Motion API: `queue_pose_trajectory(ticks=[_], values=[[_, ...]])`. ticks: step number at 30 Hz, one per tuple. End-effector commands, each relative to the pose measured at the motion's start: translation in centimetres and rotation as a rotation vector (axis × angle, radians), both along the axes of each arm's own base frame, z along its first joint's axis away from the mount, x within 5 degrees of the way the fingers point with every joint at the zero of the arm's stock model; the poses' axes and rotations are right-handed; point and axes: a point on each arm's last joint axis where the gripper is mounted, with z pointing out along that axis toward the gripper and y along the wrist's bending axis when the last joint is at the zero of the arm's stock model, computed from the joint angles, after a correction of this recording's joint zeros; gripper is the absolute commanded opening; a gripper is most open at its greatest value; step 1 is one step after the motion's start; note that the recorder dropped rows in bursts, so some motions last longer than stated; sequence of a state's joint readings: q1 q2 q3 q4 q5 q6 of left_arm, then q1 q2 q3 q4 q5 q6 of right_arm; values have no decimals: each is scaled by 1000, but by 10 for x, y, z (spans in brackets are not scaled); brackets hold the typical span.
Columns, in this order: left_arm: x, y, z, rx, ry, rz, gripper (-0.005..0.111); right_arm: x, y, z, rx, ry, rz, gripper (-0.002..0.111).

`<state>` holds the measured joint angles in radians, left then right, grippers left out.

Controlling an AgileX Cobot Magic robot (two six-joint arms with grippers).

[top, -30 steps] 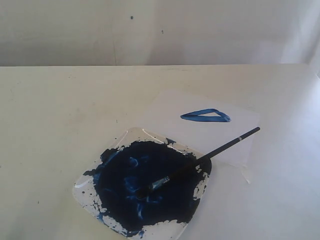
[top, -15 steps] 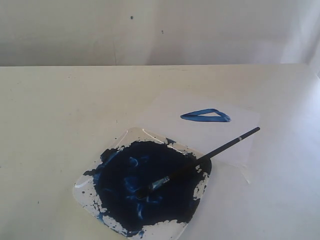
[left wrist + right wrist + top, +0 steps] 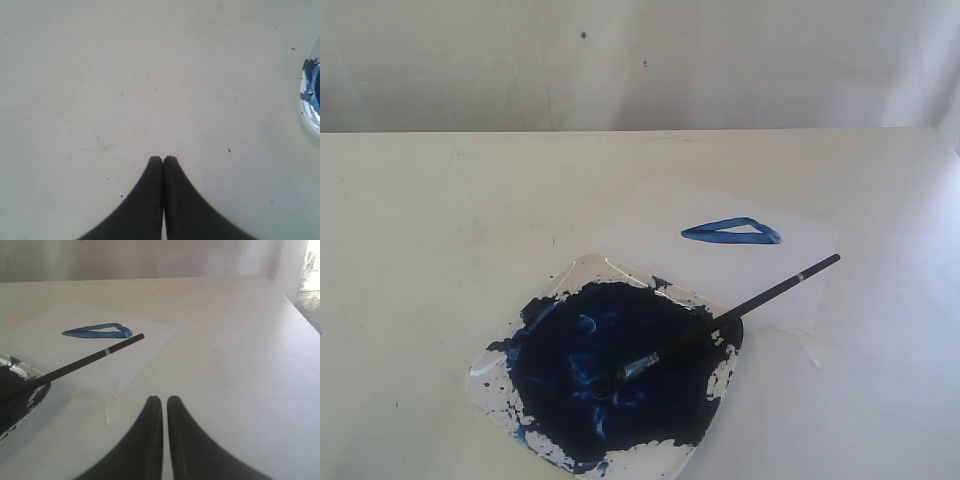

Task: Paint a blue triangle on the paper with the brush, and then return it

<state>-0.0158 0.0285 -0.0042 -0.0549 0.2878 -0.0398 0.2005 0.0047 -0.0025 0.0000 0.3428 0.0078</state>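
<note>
The brush (image 3: 740, 310) lies with its bristles in the dark paint of the clear tray (image 3: 580, 275) and its black handle reaching out over the paper (image 3: 660, 225). A blue triangle (image 3: 731, 231) is painted on that white sheet. The right wrist view shows the same handle (image 3: 90, 359), sheet (image 3: 150, 335) and triangle (image 3: 97, 330). My right gripper (image 3: 163, 401) hovers shut over bare table, apart from the sheet's corner, holding nothing. My left gripper (image 3: 163, 160) is shut and empty over bare table. Neither gripper shows in the exterior view.
A large dark blue paint blob (image 3: 610, 370) fills the tray, whose rim (image 3: 311, 95) shows at the edge of the left wrist view. A strip of tape (image 3: 111, 407) sticks out at the paper's near corner. The wall rises behind the table.
</note>
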Motion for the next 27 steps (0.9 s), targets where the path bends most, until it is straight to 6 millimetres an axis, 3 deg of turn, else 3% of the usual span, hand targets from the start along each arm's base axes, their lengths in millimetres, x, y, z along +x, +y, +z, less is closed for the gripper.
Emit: queue_pose_trajectory(ticks=[1,27], values=[[0,0,-1,-2,0,-8,0,0,0,0,5,-10,1,4],[-1,0,1,-1,-36,-8,0,0,0,0,5,-10,1,4]])
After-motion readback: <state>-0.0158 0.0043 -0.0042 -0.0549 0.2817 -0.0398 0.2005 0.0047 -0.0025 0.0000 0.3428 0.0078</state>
